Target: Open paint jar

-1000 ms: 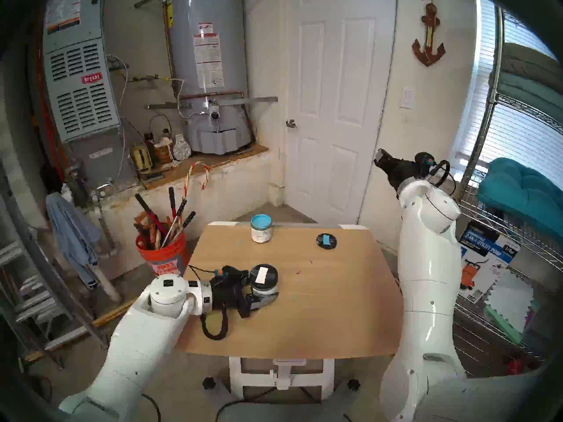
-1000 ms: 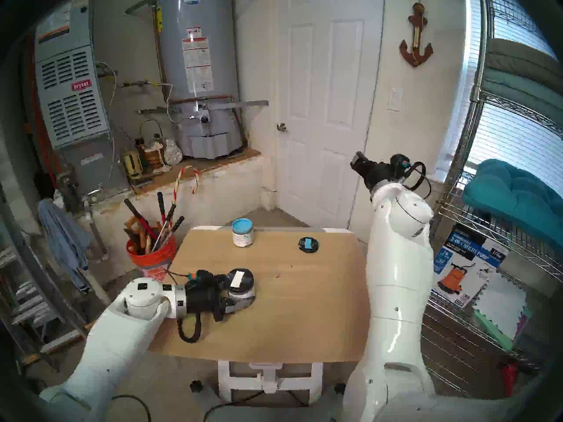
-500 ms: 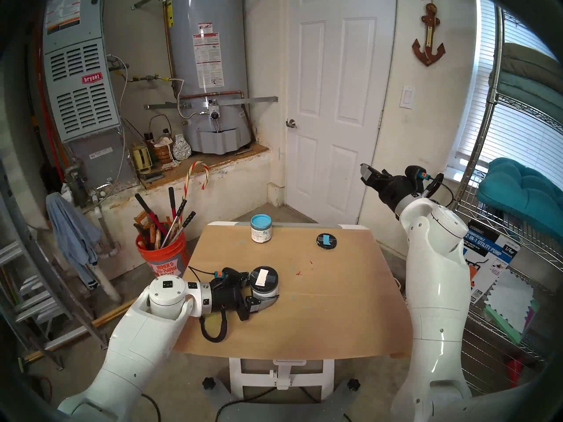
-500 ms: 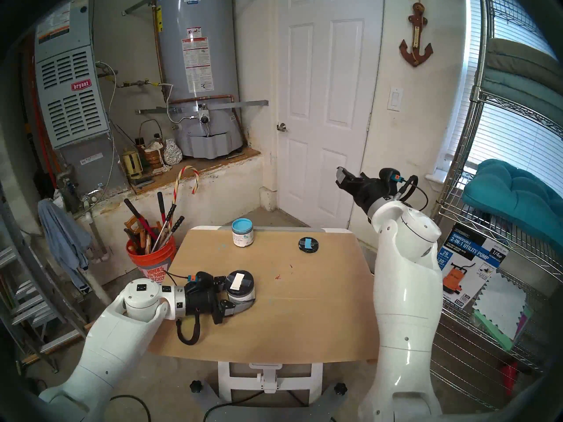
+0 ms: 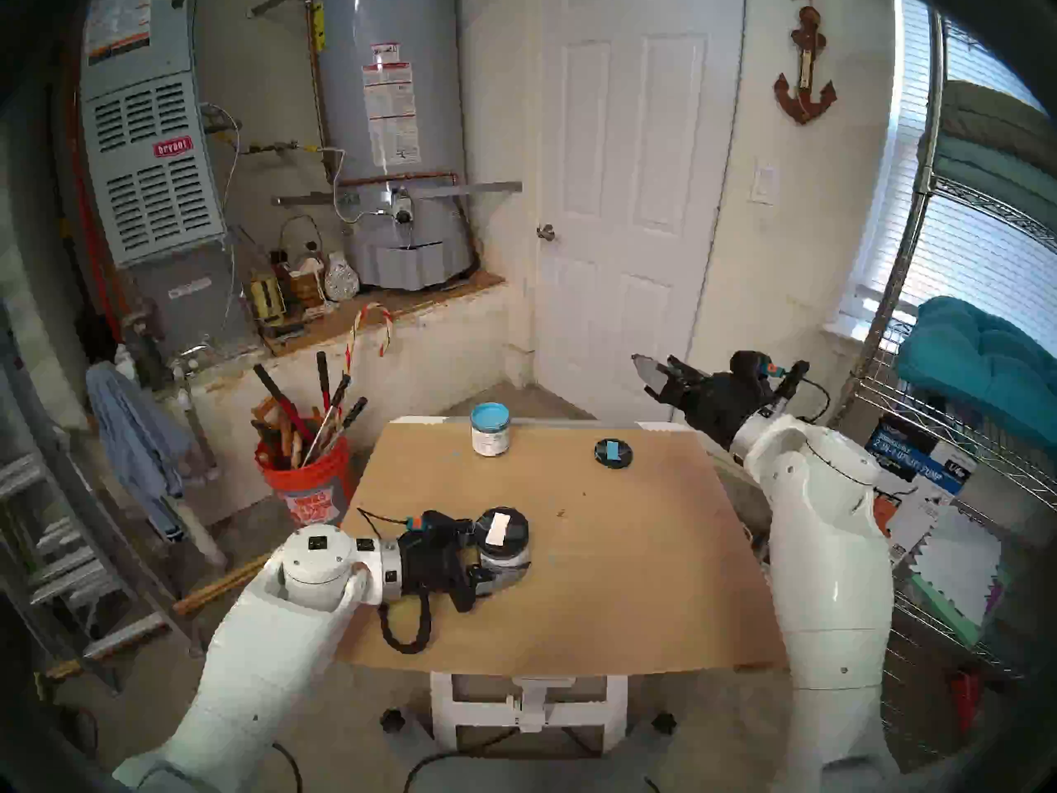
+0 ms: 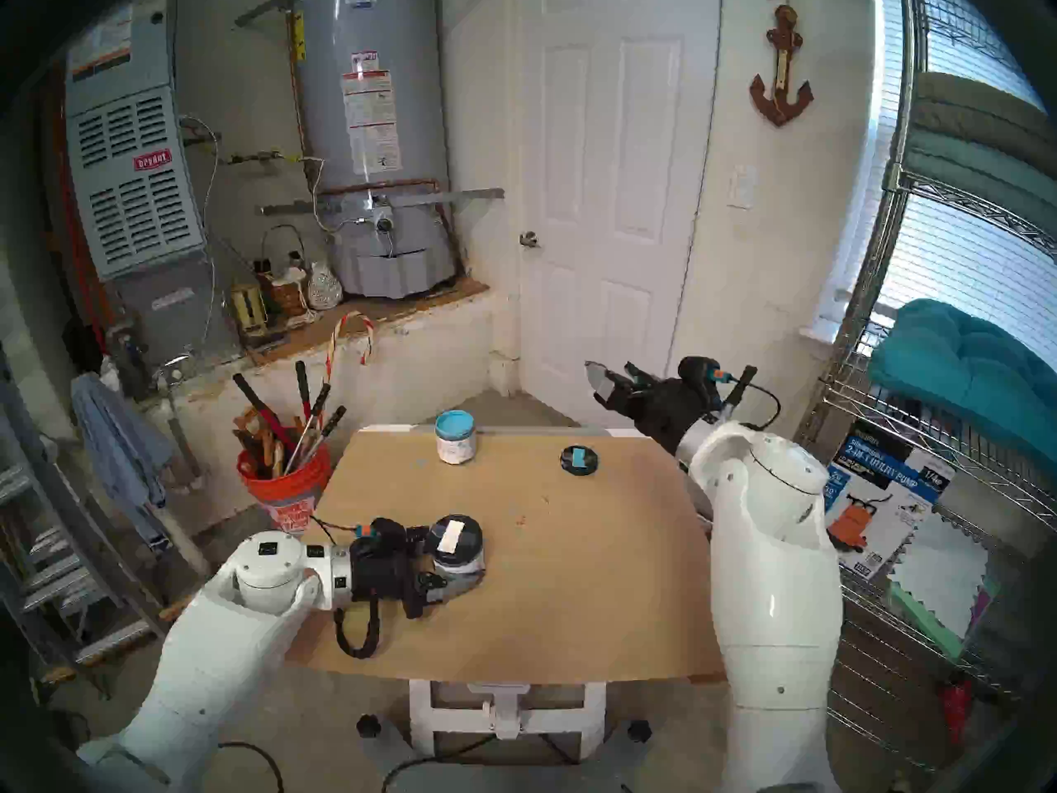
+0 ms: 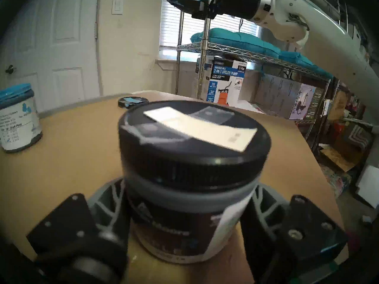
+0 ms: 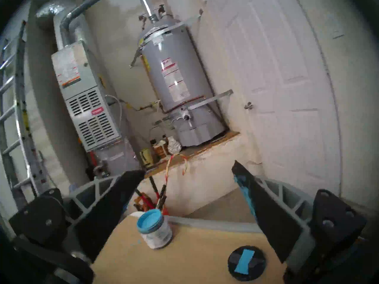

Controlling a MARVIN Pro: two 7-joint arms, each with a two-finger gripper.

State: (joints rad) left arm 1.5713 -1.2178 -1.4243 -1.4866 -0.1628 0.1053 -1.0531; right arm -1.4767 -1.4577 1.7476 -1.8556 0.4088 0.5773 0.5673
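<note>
The paint jar (image 5: 503, 541) stands on the wooden table (image 5: 618, 580) near its left edge, with a white label and a black screw lid (image 7: 192, 138) that carries a white tape strip. My left gripper (image 5: 493, 566) comes in from the left and is shut on the jar's body below the lid; its grey fingers (image 7: 263, 197) press on both sides. My right gripper (image 5: 652, 375) hangs open and empty in the air over the table's far right corner, its fingers (image 8: 264, 207) spread wide.
An open jar of light-blue paint (image 5: 490, 431) stands at the table's far edge. A loose black lid with blue tape (image 5: 612, 453) lies to its right. An orange bucket of tools (image 5: 306, 471) is left of the table, and a wire shelf (image 5: 972, 408) is on the right.
My right arm has come down and swung its open gripper left, toward the table's far right corner. The left gripper and the jar have shifted slightly.
</note>
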